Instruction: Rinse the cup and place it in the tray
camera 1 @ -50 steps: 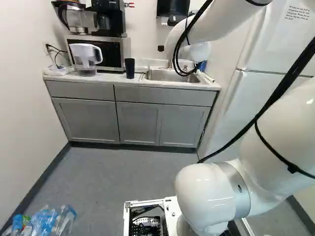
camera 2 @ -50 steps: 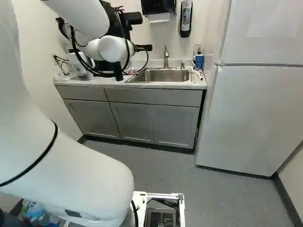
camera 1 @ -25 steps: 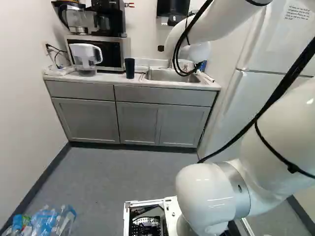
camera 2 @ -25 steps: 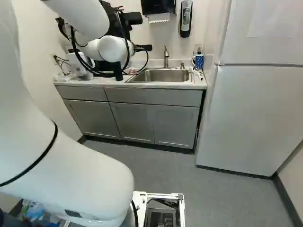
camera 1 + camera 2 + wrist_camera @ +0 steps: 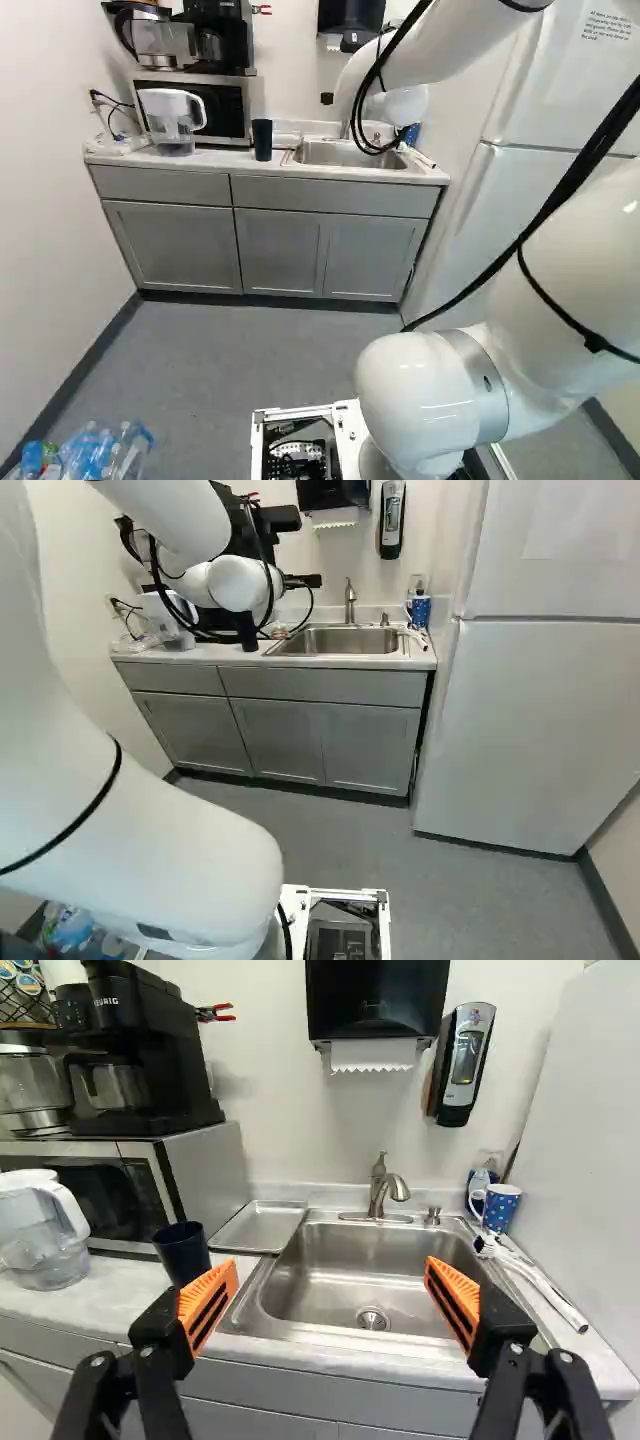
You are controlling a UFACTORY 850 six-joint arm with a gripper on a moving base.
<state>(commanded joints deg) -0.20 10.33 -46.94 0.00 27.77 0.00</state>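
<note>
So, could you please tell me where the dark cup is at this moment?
In the left base view, the dark cup stands on the counter, right of the pitcher and left of the sink, beside the metal tray.

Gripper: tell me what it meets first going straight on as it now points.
The open gripper points out over the sink; it would probably meet the faucet or the wall behind first. Depth is unclear, so the sink's back rim could come first instead.
</note>
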